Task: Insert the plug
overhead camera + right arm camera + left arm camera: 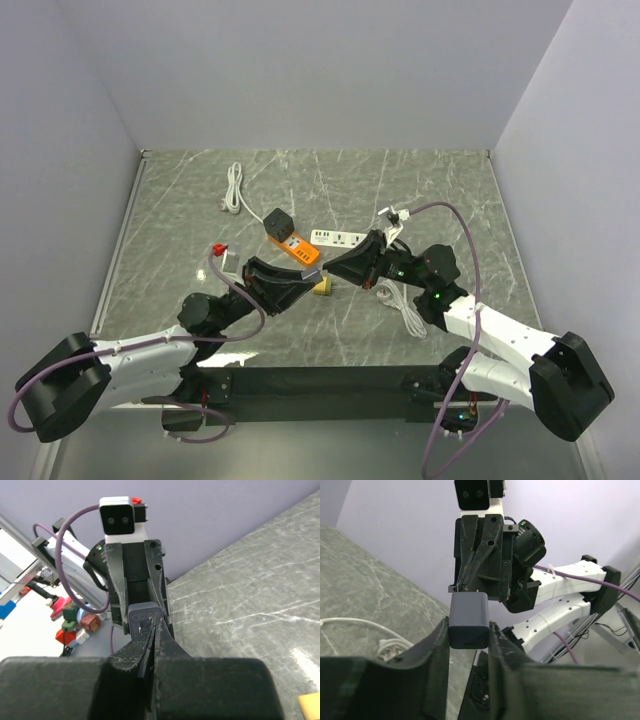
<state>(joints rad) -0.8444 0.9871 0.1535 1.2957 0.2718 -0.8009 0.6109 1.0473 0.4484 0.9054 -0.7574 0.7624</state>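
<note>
Plug [468,614] is hanging above the bench [200,200]. The left tool [468,631] is clamping its sides, while the right tool [151,630], pinched fully shut, is touching its far end.

The plug [468,620], a dark grey squarish adapter block, hangs upright above the tabletop [200,200], pinched between the left fingers [432,652], its top at the tips of the closed right fingers [477,555]. The orange power strip [297,247] lies flat just beyond it.

Grey cube plug [468,620] between left gripper [316,277] and right gripper [329,270]. Behind them: orange power strip [296,246], white power strip [337,238] to its right; white coiled cable [233,192] back-left.
</note>
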